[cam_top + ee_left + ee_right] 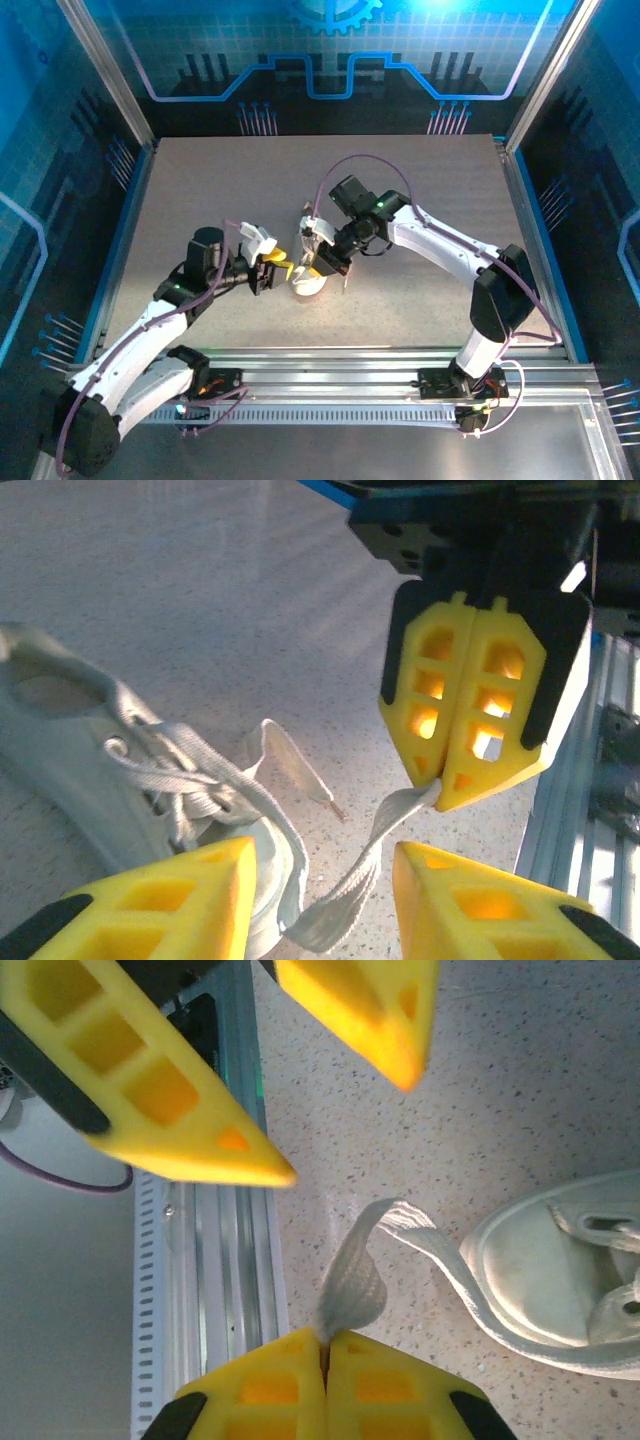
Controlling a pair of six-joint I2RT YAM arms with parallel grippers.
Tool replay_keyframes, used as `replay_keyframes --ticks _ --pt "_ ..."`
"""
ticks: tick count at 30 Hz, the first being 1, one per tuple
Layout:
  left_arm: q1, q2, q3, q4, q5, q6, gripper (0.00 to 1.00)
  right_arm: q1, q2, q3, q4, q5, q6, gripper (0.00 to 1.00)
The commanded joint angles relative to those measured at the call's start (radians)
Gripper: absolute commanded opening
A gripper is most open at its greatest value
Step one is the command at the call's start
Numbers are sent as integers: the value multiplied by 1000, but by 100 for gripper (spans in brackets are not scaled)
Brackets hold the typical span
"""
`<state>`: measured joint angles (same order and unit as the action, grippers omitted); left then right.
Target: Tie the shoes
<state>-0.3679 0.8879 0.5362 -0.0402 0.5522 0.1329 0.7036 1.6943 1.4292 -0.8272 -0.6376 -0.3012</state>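
The small white canvas shoe (308,284) lies on the table between both arms, also seen in the left wrist view (70,750) and the right wrist view (545,1285). One flat pale lace (345,890) runs from the shoe's toe end up into my right gripper (440,785), which is shut on the lace's end (350,1290). My right gripper (325,1340) sits beside the toe (325,266). My left gripper (325,865) is open, its yellow fingers (150,900) standing either side of that lace without touching it. In the right wrist view the left gripper (350,1130) gapes above the lace. A second lace end (300,775) lies loose on the table.
A metal rail (400,362) runs along the table's near edge, close to the grippers (220,1260). Blue enclosure walls and frame posts (130,170) bound the speckled tabletop (200,190) on the left, right and back.
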Motion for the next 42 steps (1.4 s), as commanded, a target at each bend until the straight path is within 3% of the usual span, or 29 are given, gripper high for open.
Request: replay_keyframes --ticks 1,14,19,21,23,25,27,30,36,42 --pt "-44 22 -27 103 51 99 40 -9 6 32 -63 -45 -26 0" --pt "-109 95 -18 112 48 164 33 -16 12 28 -61 -77 -18 0" --pt "-127 107 -7 102 47 171 24 -17 14 24 -46 -83 -7 0" --pt "-141 108 -1 75 31 171 12 -19 14 20 -29 -87 8 0" --pt "-147 101 1 66 16 145 0 -20 12 12 -2 -88 27 6" --pt "-150 92 -6 67 -15 93 0 -21 6 0 39 -79 58 24" --pt "-151 78 -11 59 -87 16 0 -25 -2 -16 93 -38 104 40" --pt "-151 58 -8 17 -220 -109 0 -34 -5 -31 157 57 189 45" --pt "-142 92 3 -42 -364 -233 0 -40 11 -67 273 226 338 45" --pt "-98 196 24 -32 -359 -282 0 -30 89 -41 304 331 395 41"
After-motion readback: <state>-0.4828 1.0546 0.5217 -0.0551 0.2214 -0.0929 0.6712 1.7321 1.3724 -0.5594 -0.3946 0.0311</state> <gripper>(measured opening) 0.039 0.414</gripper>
